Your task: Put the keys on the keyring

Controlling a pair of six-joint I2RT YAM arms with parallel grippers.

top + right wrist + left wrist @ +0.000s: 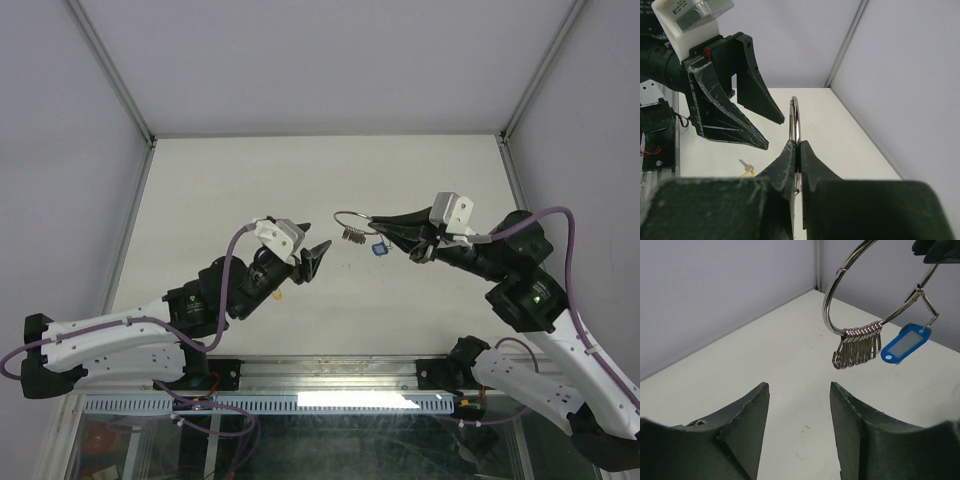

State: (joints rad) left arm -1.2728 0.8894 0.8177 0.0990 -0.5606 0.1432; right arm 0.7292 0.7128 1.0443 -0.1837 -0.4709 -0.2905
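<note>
Keyring (860, 332) pinched in right claw (376, 220) — left claw (799, 387) spread

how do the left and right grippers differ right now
The left gripper is open and empty; the right gripper is shut on the keyring. The left gripper is apart from the ring; the right gripper pinches its wire edge. Both are dark and tapered.

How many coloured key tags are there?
2: the blue tag hangs from the keyring held in the right gripper; the yellow tag lies on the table. Others may be hidden.
</note>
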